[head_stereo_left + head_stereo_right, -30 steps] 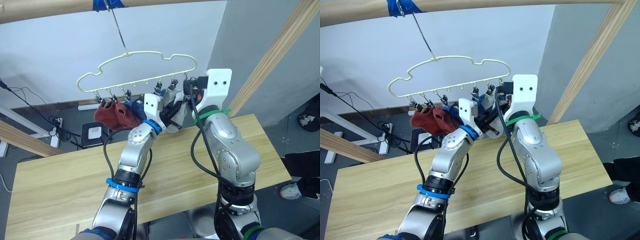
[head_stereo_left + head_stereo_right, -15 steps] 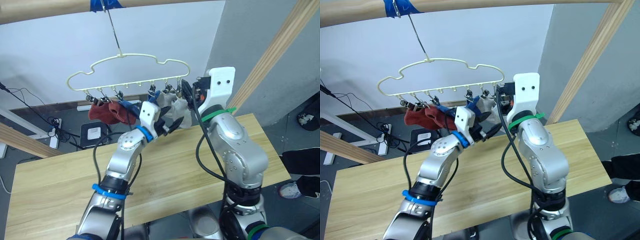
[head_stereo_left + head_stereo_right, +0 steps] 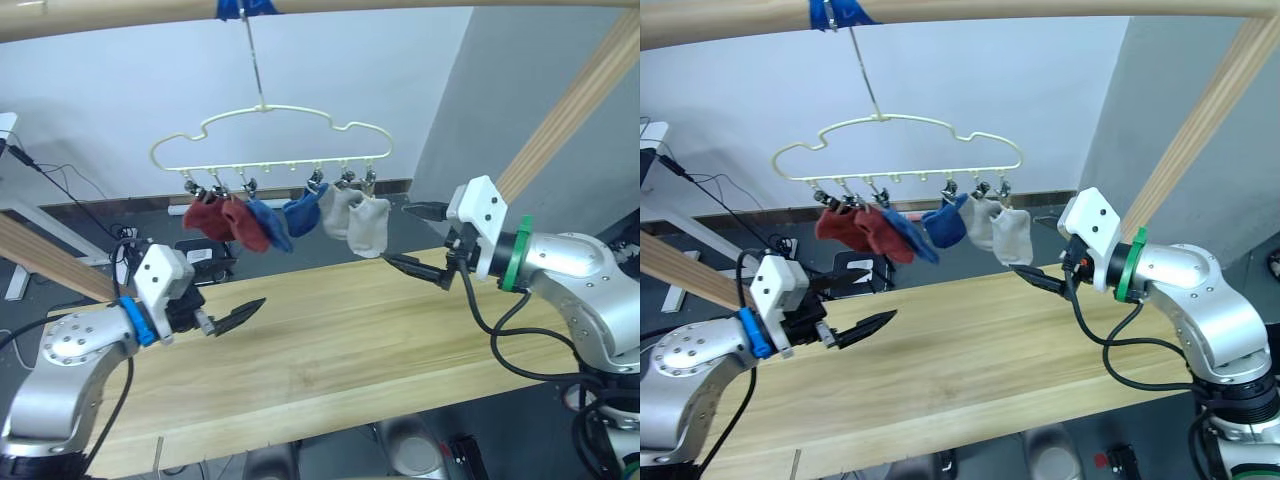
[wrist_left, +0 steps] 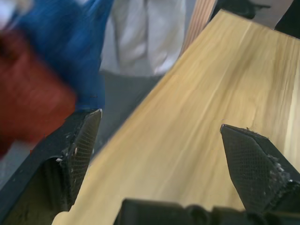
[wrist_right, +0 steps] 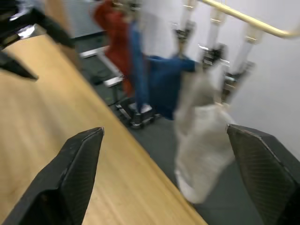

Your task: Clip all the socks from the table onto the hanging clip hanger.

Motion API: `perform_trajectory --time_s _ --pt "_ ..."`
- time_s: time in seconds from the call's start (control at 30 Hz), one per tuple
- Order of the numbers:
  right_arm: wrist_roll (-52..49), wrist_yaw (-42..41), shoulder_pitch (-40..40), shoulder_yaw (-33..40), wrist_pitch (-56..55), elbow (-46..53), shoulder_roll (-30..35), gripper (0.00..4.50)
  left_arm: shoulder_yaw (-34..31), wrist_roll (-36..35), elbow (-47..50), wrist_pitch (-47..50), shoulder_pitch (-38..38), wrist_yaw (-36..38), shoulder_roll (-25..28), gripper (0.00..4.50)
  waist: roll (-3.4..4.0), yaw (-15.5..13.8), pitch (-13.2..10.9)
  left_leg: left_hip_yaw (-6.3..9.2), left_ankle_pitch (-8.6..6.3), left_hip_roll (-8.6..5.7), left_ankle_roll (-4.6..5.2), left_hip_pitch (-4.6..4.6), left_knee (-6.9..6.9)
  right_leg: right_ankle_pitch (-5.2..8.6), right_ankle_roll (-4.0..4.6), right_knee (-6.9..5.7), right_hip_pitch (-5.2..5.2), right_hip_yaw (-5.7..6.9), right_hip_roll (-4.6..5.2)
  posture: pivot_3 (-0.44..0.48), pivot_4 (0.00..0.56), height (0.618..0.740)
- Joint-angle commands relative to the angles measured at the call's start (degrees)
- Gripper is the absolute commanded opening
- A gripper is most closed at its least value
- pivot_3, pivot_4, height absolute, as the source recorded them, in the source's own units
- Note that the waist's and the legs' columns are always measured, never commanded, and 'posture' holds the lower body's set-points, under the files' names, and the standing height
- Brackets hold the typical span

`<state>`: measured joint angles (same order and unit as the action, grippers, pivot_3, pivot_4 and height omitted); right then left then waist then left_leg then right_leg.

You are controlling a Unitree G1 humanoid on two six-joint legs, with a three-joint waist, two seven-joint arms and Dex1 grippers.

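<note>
Left eye view: six socks (image 3: 290, 215) clipped along pale wavy hanger (image 3: 270, 135); both pincers spread apart, empty.

No readable text, labels, brands, numbers or signs anywhere: nothing printed on the socks (image 3: 290, 220), the clip hanger (image 3: 270, 140), the table (image 3: 330, 350) or the grippers' white housings.
</note>
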<state>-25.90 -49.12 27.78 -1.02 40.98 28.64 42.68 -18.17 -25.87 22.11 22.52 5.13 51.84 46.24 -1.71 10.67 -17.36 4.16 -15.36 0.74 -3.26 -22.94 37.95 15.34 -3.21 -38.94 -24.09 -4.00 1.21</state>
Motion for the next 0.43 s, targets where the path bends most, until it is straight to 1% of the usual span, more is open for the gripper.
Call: perform_trajectory --time_s 0.03,0.07,0.13,0.2,0.33,0.43 --pt "0.22 -5.62 0.81 2.17 -5.75 -2.96 3.71 4.47 -5.91 -1.42 0.45 1.74 1.38 -0.05 2.27 4.5 -0.04 -1.01 0.03 -0.01 0.0 0.0 0.0 -0.03 0.02 0.0 0.0 0.0 -0.01 0.0 0.01 -0.15 0.21 0.737" --pt "0.56 -6.74 1.09 2.43 -7.52 -4.64 4.58 4.47 -6.19 0.58 -0.57 2.59 1.93 -0.94 3.69 4.5 -0.08 -1.43 0.07 -0.02 0.0 0.0 0.0 -0.02 0.01 0.0 0.0 0.01 0.0 0.0 0.02 -0.143 0.204 0.737" --pt "0.36 -8.29 1.28 3.41 -9.4 -6.98 6.06 4.47 -7.76 2.21 -2.02 2.72 3.11 -1.09 5.1 4.5 -0.11 -2.18 0.1 -0.02 0.0 -0.01 -0.01 -0.02 0.02 -0.01 0.01 0.0 -0.01 0.03 0.02 -0.143 0.204 0.737" --pt "0.6 -9.87 1.64 3.5 -11.29 -9.39 7.26 4.47 -7.93 5.21 -4.1 -1.66 2.51 -2.5 5.2 4.5 -0.12 -2.61 0.11 -0.04 0.0 0.0 -0.01 -0.01 0.0 -0.01 0.01 0.0 -0.03 0.02 0.03 -0.131 0.191 0.737" --pt "1.3 -10.7 2.23 3.53 -13.62 -12.33 8.11 4.47 -8.49 0.42 -5.63 3.27 -0.2 -0.29 5.99 4.5 -0.24 -3.08 0.21 -0.03 0.01 0.0 -0.02 -0.05 0.01 -0.02 0.03 -0.01 -0.04 0.07 0.05 -0.132 0.185 0.737" --pt "1.55 -10.49 3.02 2.98 -13.88 -12.91 7.59 4.47 -8.11 -0.86 -5.62 5.68 -1.03 0.27 6.59 4.5 -0.23 -3.27 0.21 -0.04 0.01 0.02 -0.03 -0.06 0.01 -0.02 0.03 -0.02 -0.05 0.06 0.11 -0.134 0.182 0.737"
